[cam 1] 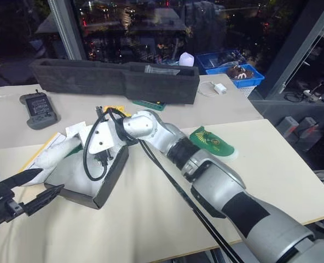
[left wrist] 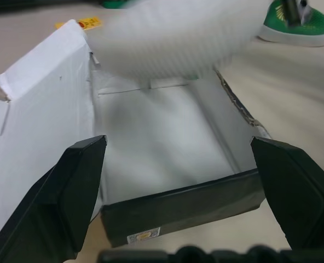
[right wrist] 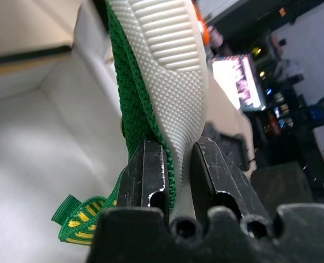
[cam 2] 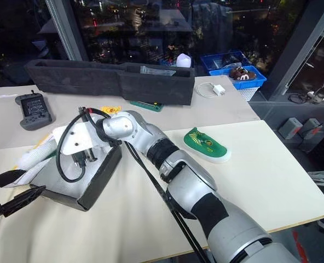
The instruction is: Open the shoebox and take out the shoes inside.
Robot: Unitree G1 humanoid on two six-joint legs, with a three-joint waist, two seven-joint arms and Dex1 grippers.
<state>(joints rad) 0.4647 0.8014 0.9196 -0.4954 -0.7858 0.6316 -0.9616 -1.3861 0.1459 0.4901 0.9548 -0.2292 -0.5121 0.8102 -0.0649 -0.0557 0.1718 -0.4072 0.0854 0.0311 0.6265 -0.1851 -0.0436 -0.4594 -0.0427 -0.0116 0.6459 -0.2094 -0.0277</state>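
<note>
The open cardboard shoebox (cam 2: 91, 183), dark grey outside and white inside, sits on the pale bench (cam 2: 151, 219) at the robot's left, its lid folded back. The right end effector (right wrist: 178, 164) is clamped on a small green knit shoe with a ribbed whitish sole (right wrist: 162, 71), pinching the shoe's edge between both black fingers above the box interior. The second green shoe with yellow pattern (cam 2: 206, 145) lies flat on the bench, well apart from the box on the robot's right. The left end effector (cam 2: 11, 194) hovers at the box's near end, fingers spread wide, holding nothing. A long black foam tray (cam 2: 107, 79) stands at the bench's far side.
</note>
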